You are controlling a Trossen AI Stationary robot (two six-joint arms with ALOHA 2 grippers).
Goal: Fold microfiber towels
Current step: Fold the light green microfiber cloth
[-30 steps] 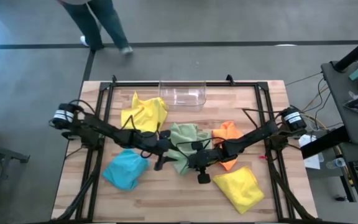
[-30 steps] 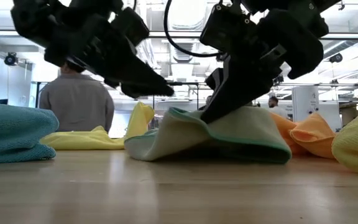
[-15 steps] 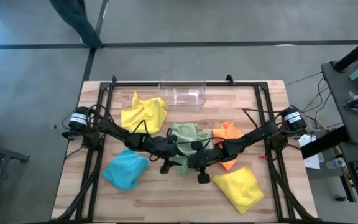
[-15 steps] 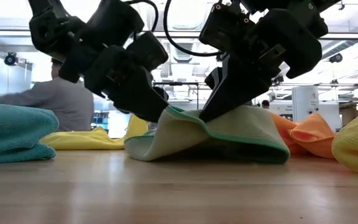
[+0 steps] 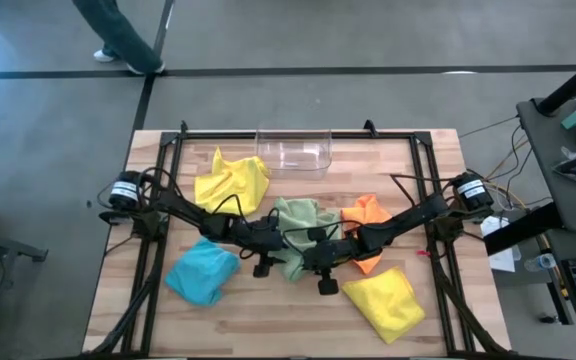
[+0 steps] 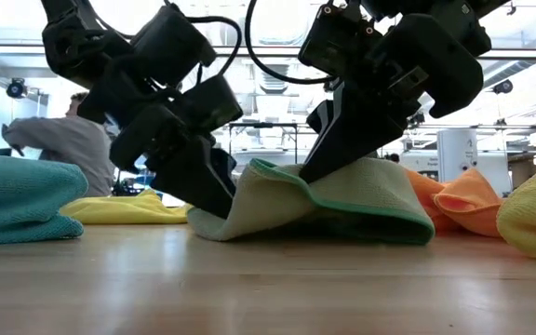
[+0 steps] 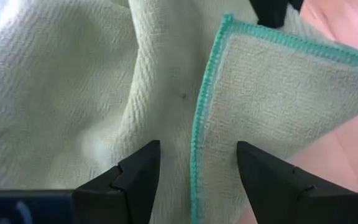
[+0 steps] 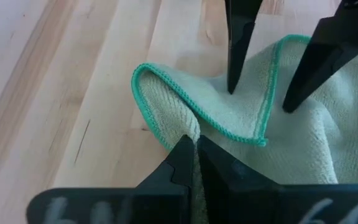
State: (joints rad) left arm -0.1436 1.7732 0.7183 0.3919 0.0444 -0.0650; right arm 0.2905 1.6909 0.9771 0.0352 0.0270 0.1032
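The pale green towel [image 5: 298, 228] lies crumpled at the table's middle, its underside on the wood and one part drawn up into a ridge [image 6: 266, 171]. My right gripper [image 8: 196, 155] is shut on it. My left gripper [image 7: 194, 171] is open and low on the towel's left side [image 6: 214, 200], one finger on each side of the green stitched hem [image 7: 199, 124]. Around it lie a yellow towel [image 5: 230, 180], a light blue towel [image 5: 203, 272], an orange towel [image 5: 368, 215] and a second yellow towel [image 5: 385, 300]. My left gripper's open fingertips [image 8: 230, 87] stand on the pale green towel, slanting down from the table's left, with the hem [image 8: 267, 106] running between them; nothing is pinched. My right gripper pinches a fold of the towel [image 8: 188, 127] near its hemmed edge, slanting down from the table's right. That fold is raised off the table, and the cloth below it rests on the wood.
A clear plastic bin [image 5: 293, 150] stands at the table's far edge. The black frame rails [image 5: 158, 230] run along both sides. Bare wood shows along the near edge [image 5: 288, 325]. A person [image 6: 63, 149] is in the room beyond the table.
My left gripper has come down and toward the pale green towel, tipping its fingers more steeply, until its tips reach the cloth at the towel's left side. The towel's raised fold has kept its shape.
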